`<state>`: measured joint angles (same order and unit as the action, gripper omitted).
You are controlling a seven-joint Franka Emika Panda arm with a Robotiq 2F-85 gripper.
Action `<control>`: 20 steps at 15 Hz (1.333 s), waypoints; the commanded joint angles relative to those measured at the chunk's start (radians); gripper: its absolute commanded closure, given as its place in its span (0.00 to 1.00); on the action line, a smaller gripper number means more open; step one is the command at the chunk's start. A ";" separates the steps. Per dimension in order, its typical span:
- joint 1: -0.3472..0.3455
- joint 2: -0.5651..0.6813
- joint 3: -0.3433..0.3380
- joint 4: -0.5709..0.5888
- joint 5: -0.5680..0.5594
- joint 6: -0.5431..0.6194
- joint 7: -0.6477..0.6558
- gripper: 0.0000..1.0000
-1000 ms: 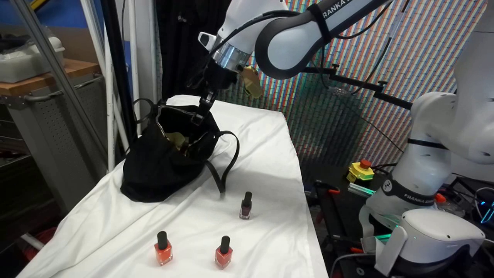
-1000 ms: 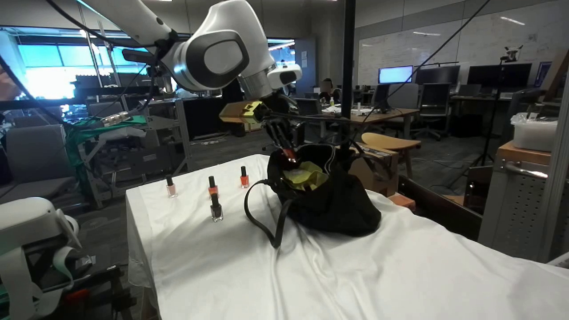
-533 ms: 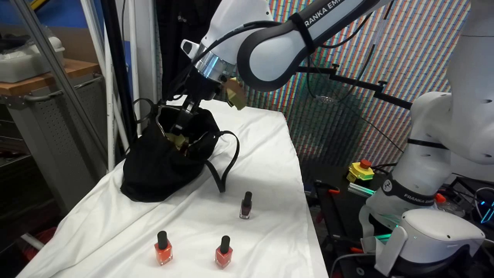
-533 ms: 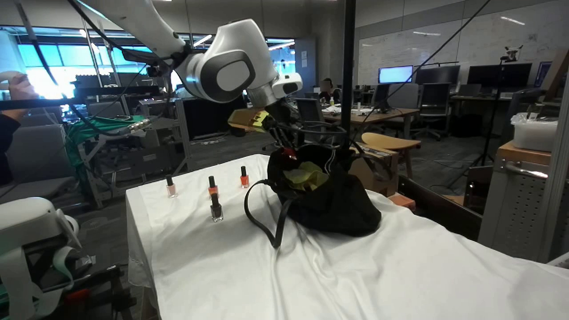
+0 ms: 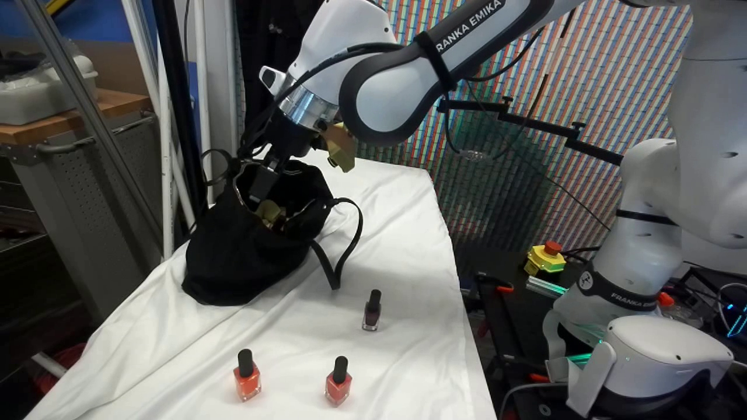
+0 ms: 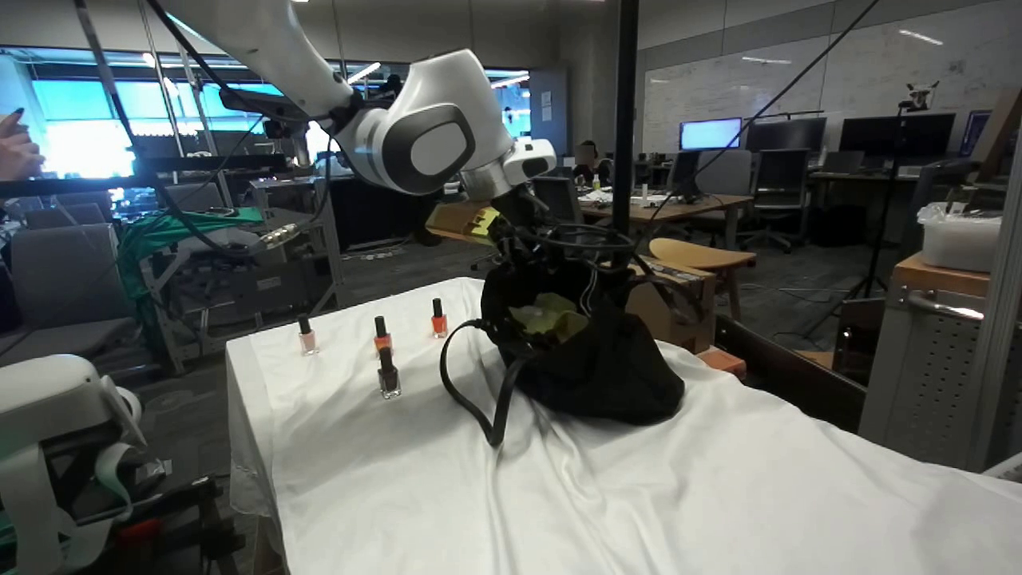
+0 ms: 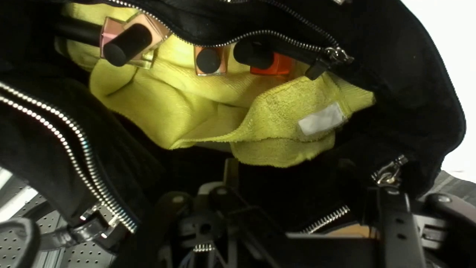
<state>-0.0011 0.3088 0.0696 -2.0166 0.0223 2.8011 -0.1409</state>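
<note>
My gripper (image 7: 310, 182) reaches down into the mouth of the black bag (image 5: 233, 256), its jaws well apart in the wrist view. Nothing shows between its fingers, though the bag's interior there is very dark. A yellow cloth (image 7: 174, 96) lies crumpled inside the bag. On it, in the wrist view, rest several nail polish bottles, including a peach bottle (image 7: 147, 28), an orange bottle (image 7: 212, 61) and a red bottle (image 7: 280, 65). Outside the bag stand a dark bottle (image 5: 372, 315), two orange-red bottles (image 6: 439, 323) and a pale pink bottle (image 6: 309, 342), all upright.
The bag stands on a table covered with white cloth (image 5: 408, 361), and its strap (image 5: 350, 239) loops onto the cloth. Zip edges (image 7: 241, 37) border the opening. A headset (image 5: 665, 361) sits near the robot's base. A tool cart (image 5: 76, 186) stands beyond the table.
The gripper has moved lower and further into the bag's mouth. Its jaws have opened, and the dark red bottle that was between its fingers no longer shows there.
</note>
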 commanded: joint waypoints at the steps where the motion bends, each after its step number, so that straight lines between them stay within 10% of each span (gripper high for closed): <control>1: 0.016 -0.020 -0.022 0.005 -0.040 -0.025 0.025 0.00; 20: 0.050 -0.280 -0.095 -0.225 -0.309 -0.367 0.376 0.00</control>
<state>0.0435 0.0988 -0.0333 -2.1846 -0.2682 2.4780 0.1798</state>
